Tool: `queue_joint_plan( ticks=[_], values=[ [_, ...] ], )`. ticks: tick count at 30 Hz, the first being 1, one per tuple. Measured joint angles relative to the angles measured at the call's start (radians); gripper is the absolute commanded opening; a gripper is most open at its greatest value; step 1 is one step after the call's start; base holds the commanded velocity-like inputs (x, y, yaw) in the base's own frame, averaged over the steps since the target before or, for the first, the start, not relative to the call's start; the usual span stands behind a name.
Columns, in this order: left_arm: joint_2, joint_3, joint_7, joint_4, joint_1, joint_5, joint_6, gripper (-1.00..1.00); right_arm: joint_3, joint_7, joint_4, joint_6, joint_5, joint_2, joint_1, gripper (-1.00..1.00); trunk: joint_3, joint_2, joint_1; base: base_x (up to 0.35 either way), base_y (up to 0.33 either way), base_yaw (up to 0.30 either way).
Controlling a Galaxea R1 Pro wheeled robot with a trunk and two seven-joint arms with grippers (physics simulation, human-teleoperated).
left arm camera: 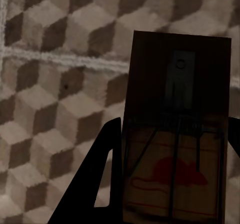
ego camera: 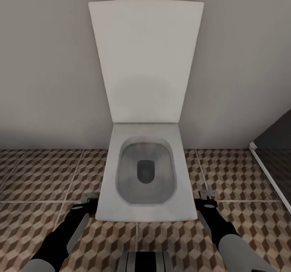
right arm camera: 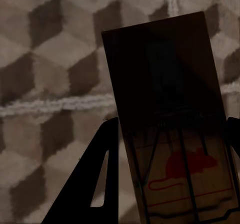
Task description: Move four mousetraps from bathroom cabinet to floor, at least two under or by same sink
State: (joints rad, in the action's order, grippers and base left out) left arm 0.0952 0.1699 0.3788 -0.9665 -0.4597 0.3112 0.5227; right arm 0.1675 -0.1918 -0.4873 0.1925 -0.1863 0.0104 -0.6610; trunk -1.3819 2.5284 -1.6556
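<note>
Two flat dark brown wooden mousetraps with red mouse prints, one pinched in each gripper: left gripper (left arm camera: 172, 184) clamps one mousetrap (left arm camera: 177, 129), right gripper (right arm camera: 167, 184) the other (right arm camera: 170, 119), above the cube-patterned brown and beige tiled floor (ego camera: 40, 175). White square toilet (ego camera: 141, 207) sits dead ahead between both arms.

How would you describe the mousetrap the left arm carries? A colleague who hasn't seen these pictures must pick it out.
Start from the white toilet on the bathroom floor; the left gripper sits beside the bowl's front corner. Its wrist camera shows the mousetrap between the fingers, above the cube-patterned tiles. It is a flat dark brown board with wire parts and a red mouse print.
</note>
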Motion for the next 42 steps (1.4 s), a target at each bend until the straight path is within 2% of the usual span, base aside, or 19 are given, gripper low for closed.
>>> queue_joint_plan(
  ticks=[12, 26, 42],
  values=[
    [-0.003, 0.001, 0.002, 0.000, 0.000, -0.003, -0.007, -1.00, 0.000, 0.001, 0.000, 0.003, 0.000, -0.002, 0.000, -1.00, -0.046, 0.003, -0.005, 0.000, 0.000, 0.000],
    [-0.002, 0.000, 0.007, -0.002, 0.000, -0.004, -0.009, -1.00, 0.000, -0.004, 0.000, 0.004, -0.002, -0.001, 0.000, -1.00, -0.047, 0.003, -0.005, 0.006, 0.000, 0.000],
    [-0.001, 0.000, 0.007, -0.002, 0.000, -0.005, -0.012, -1.00, 0.000, -0.003, 0.000, 0.004, -0.003, -0.001, 0.000, -1.00, -0.047, 0.003, -0.005, 0.127, 0.000, 0.000]
  ],
)
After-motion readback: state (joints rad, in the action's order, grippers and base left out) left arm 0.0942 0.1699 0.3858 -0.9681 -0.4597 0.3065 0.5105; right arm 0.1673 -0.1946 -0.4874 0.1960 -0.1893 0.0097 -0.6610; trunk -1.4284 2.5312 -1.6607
